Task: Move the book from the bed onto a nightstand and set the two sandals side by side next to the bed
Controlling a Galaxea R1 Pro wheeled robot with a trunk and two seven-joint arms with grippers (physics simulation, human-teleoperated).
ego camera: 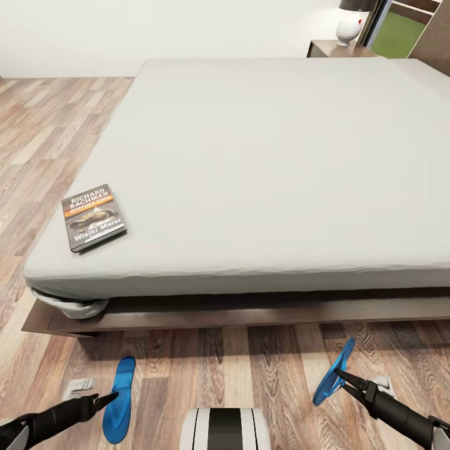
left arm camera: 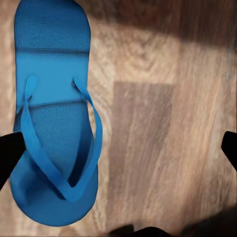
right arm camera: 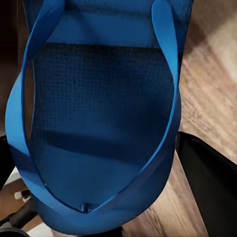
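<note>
The book lies flat near the front left corner of the bed. One blue sandal lies flat on the floor in front of the bed, straps up. My left gripper hangs open just over it, with one fingertip at the sandal's edge and the other out over bare floor. The other sandal is tilted up off the floor. My right gripper is shut on its toe end. A nightstand stands at the bed's far right corner.
A white lamp stands on the nightstand. The bed's dark wooden frame juts out low just ahead of both sandals. Wood floor runs along the bed's left side. My white and black trunk shows at the bottom centre.
</note>
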